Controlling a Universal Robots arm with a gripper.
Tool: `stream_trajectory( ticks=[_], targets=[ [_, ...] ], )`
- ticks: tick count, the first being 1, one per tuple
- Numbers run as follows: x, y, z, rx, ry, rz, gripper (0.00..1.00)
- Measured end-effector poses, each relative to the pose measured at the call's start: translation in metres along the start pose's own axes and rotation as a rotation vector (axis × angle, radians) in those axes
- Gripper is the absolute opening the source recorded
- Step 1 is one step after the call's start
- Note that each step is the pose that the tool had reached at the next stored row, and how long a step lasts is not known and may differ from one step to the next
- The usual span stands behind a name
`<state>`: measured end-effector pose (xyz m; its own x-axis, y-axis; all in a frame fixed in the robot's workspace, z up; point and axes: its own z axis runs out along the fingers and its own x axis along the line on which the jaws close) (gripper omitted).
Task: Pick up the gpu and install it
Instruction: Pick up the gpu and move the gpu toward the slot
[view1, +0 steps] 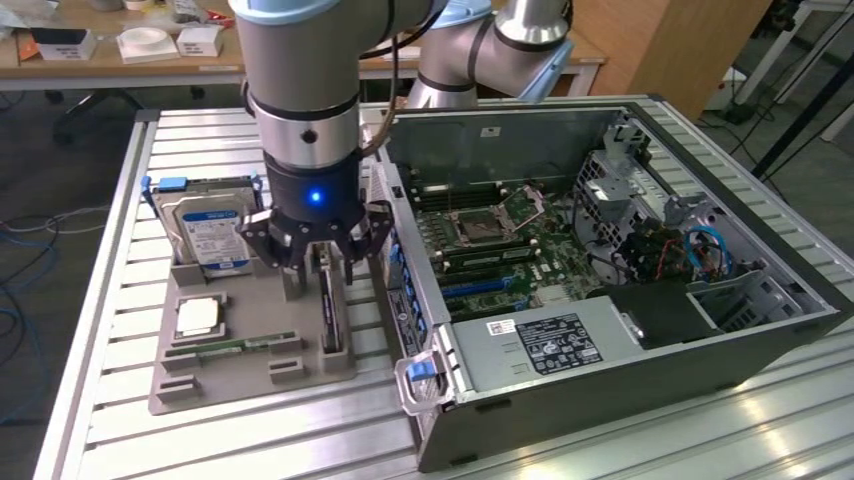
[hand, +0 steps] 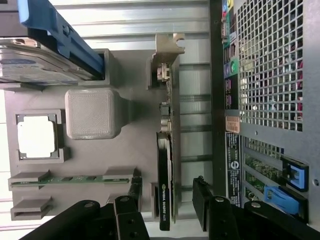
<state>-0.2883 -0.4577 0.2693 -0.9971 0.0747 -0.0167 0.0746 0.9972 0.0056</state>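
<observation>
The gpu (view1: 330, 318) is a thin black card that stands on edge in a slot of the grey holder (view1: 254, 378), close to the computer case. In the wrist view the gpu (hand: 165, 165) runs lengthwise, with its pale metal bracket (hand: 168, 49) at the far end. My gripper (view1: 323, 275) hangs straight over the card and is open. In the wrist view the gripper (hand: 167, 196) has one black finger (hand: 134, 192) on each side of the card's near end. Neither finger touches the card.
The holder also carries a blue-labelled hard drive (view1: 214, 232), a processor chip (view1: 198, 318) and a green memory stick (view1: 240, 345). The open computer case (view1: 601, 300) lies just to the exterior view's right, with the motherboard slots (view1: 481, 287) exposed. Its rear panel (hand: 265, 75) is close beside the gpu.
</observation>
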Motion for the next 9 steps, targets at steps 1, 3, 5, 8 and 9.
stream_trajectory(
  ticks=[1, 3, 5, 8, 9],
  targets=[
    [0.000, 0.0000, 0.0018, -0.0001, 0.0000, 0.000, 0.53],
    [0.000, 0.0000, 0.0054, 0.0000, 0.0000, 0.000, 0.53],
    [0.000, -0.0001, 0.0090, 0.0000, 0.0000, 0.000, 0.53],
    [0.001, 0.0000, 0.0145, 0.0000, 0.0000, 0.000, 0.53],
    [0.002, 0.0003, 0.0182, 0.0000, 0.0000, 0.000, 0.53]
  ],
)
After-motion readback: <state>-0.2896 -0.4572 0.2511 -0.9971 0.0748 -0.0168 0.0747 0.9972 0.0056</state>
